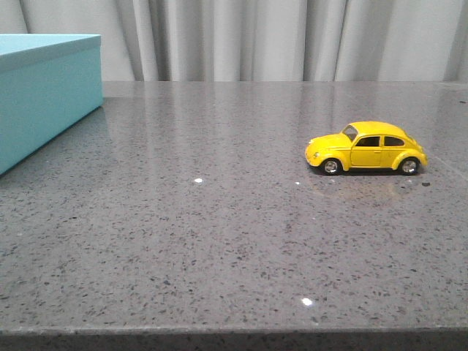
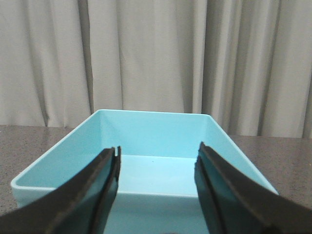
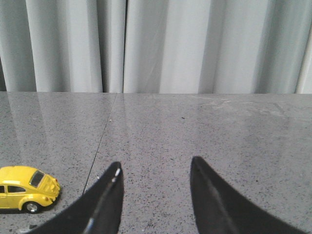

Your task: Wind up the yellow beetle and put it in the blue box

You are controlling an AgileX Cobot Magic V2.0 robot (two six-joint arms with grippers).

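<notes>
Both end effectors, left (image 2: pixel 158 158) and right (image 3: pixel 155 173), are held released; yellow beetle (image 1: pixel 365 148) is seen right, blue box (image 1: pixel 45 91) far left, on surface (image 1: pixel 219 219).

Bright even light, specular tabletop (image 1: pixel 219 241) glints

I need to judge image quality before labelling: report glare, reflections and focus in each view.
Front view: small bright glints on the polished table, a faint reflection under the sharp yellow beetle. Left wrist view: even light inside the blue box, the left hand soft-edged up close. Right wrist view: curtain streaks reflected on the table, the right hand dark, slightly blurred.
</notes>
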